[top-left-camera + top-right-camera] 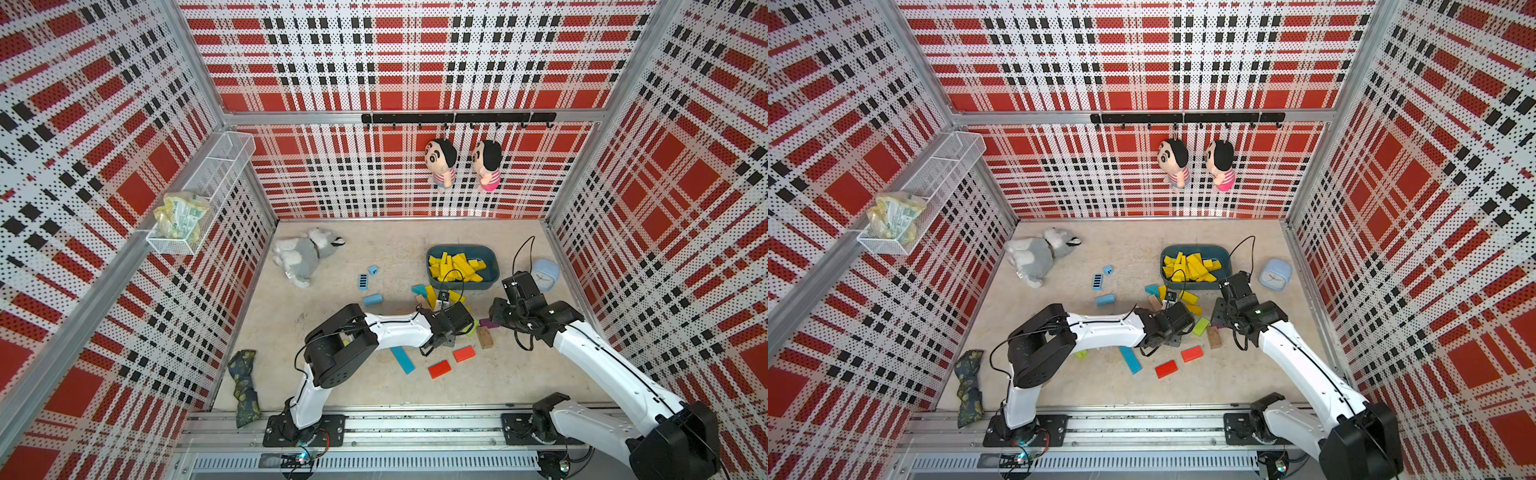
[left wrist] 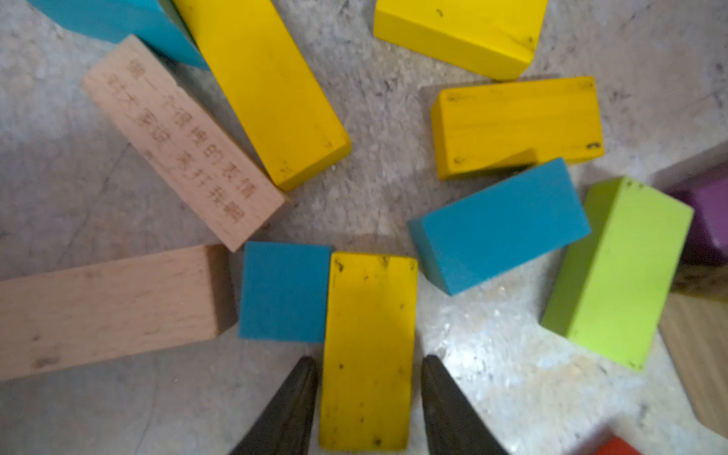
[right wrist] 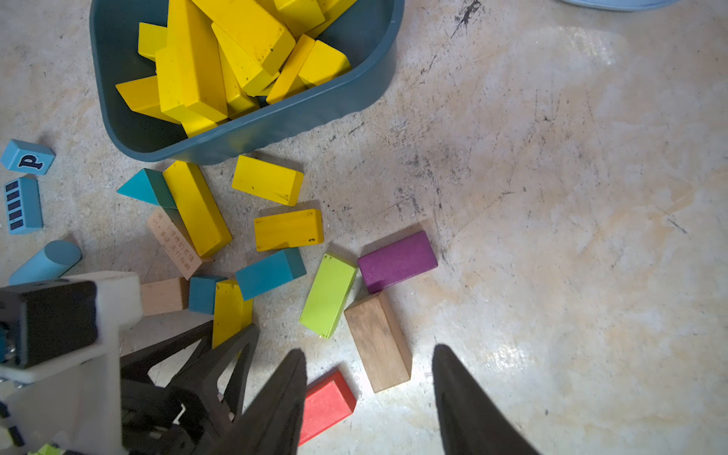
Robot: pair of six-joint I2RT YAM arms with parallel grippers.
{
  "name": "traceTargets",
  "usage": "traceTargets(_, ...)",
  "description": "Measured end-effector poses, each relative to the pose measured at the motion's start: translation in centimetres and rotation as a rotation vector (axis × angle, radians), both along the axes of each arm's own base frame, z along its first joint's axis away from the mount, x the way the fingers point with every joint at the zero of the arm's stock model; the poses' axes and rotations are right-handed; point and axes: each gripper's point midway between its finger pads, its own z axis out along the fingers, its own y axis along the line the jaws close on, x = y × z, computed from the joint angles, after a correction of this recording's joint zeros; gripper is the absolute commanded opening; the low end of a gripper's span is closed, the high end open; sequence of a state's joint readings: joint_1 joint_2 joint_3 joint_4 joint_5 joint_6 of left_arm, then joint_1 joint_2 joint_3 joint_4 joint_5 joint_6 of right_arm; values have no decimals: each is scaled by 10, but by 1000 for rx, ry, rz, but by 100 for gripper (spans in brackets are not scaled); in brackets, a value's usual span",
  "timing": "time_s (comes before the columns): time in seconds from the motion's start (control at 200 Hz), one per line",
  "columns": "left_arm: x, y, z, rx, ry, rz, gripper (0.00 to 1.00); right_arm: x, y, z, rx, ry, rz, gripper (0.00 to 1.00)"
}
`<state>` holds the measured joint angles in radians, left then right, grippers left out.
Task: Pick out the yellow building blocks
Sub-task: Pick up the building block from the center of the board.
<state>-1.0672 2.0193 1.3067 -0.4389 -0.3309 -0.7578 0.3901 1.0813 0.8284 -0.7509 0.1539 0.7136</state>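
A pile of yellow building blocks (image 1: 457, 266) fills a teal bin (image 3: 275, 126) at the back right. Three more yellow ones lie loose in front of it: a long bar (image 3: 197, 208) and two short bricks (image 3: 268, 180) (image 3: 288, 230). A fourth yellow block (image 2: 368, 315) lies flat on the floor beside a blue cube (image 2: 283, 291). My left gripper (image 2: 370, 360) is closing on this block, one finger beside each long side. My right gripper (image 3: 368, 348) hangs open and holds nothing, above a brown wood block (image 3: 378, 338) and a red brick (image 3: 327, 405).
Around the block between my left fingers lie blue (image 2: 500, 224), lime-green (image 2: 618, 272), purple (image 3: 398, 260) and tan wood (image 2: 177, 138) blocks. Red bricks (image 1: 464, 354) and a blue bar (image 1: 402, 359) lie nearer the front. A plush dog (image 1: 303, 253), a pale blue clock (image 1: 546, 274) and a cloth (image 1: 243, 382) sit by the walls.
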Motion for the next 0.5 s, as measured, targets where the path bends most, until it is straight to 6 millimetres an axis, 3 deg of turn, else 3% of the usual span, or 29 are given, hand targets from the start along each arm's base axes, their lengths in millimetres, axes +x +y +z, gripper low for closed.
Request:
traceTargets(0.115, 0, 1, 0, 3, -3, -2, 27, 0, 0, 0, -2, 0, 3, 55)
traceTargets(0.386, -6, 11, 2, 25, -8, -17, 12, 3, 1, -5, -5, 0, 8, 55)
traceTargets(0.501, -10, 17, 15, 26, -25, -30, 6, 5, 2, -10, -10, 13, 11, 55)
